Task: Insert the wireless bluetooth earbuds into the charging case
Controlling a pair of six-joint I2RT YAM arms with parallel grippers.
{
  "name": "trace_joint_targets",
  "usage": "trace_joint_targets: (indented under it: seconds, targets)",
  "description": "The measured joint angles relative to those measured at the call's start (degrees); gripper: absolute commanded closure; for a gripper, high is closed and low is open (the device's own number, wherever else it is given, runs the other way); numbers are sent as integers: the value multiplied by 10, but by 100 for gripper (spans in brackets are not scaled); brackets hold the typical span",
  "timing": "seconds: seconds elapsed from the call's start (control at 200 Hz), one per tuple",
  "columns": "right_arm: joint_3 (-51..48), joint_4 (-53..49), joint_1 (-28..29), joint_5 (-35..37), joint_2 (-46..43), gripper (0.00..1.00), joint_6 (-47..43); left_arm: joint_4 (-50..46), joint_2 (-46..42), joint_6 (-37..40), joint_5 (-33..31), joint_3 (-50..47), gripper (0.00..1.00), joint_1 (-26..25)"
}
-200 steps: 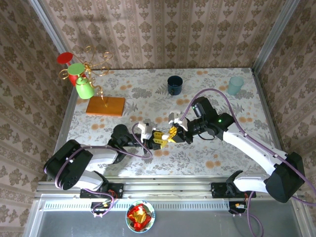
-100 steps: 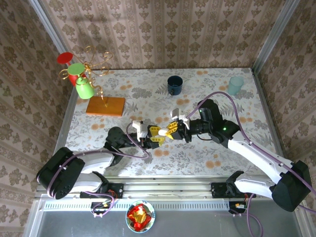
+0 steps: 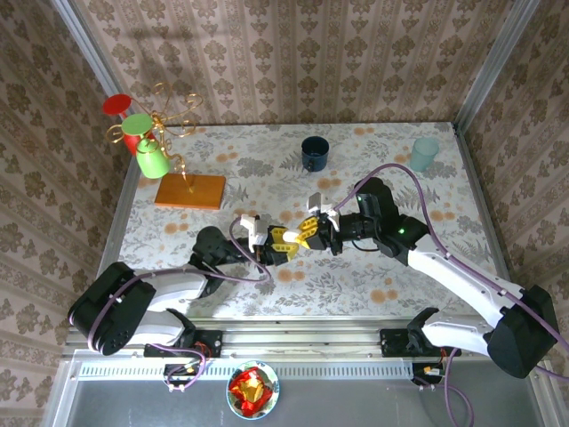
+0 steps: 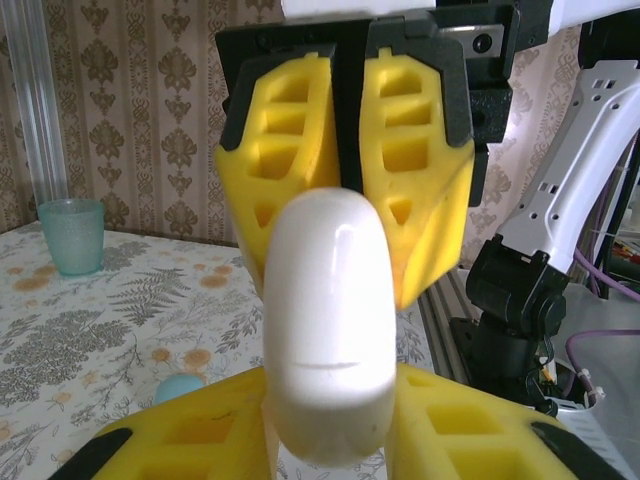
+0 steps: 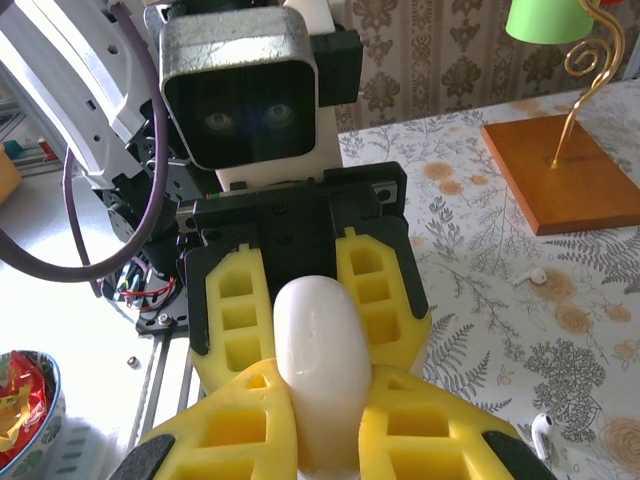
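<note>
Floral-patterned tabletop (image 3: 356, 285) fills the middle, boxed in by wallpapered walls. On it, in the right wrist view, lie 2 white earbuds (image 5: 531, 277), both loose and outside any case. The first is close to the corner of a wooden base (image 5: 565, 175). The second earbud (image 5: 541, 432) is nearer the grippers, just beside the right gripper's own yellow finger.

A white charging case (image 4: 330, 330), smooth and pebble-shaped, is up off the table at the centre, held between the 2 arms. Its lid looks closed, with only a thin seam showing. The left gripper (image 3: 277, 242) is closing on the case's wider sides. The right gripper (image 3: 311, 233) pinches the opposite end with its fingers drawn nearly together. The 2 grippers face each other almost nose to nose.

A small pale blue rounded piece (image 4: 180, 388) sits on the table beneath them, too blurred to identify.

Further out, a dark blue cup (image 3: 314, 153) stands at the far middle and a teal cup (image 3: 424, 154) at the far right. The wooden base carries a gold wire stand with a green cup (image 3: 151, 160) at the far left. Off the table's near edge sits a bowl (image 3: 229, 391) of red wrappers.
</note>
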Motion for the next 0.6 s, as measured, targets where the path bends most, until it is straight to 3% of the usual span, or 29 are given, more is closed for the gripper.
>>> trace_joint_targets:
  seconds: [0.175, 0.365, 0.395, 0.53, 0.6]
  targets:
    - [0, -12, 0, 0, 4, 89, -12, 0, 0, -2, -1, 0, 70, 0]
    - [0, -14, -4, 0, 9, 88, -15, 0, 7, -8, 0, 3, 100, 0]
    - [0, -15, -4, 0, 9, 88, -14, 0, 8, -8, 0, 3, 100, 0]
    - [0, -14, -5, 4, 9, 69, -8, 3, 14, -8, 0, 7, 100, 0]
    - [0, -10, -5, 10, 9, 66, 1, 3, 17, -8, 0, 10, 100, 0]
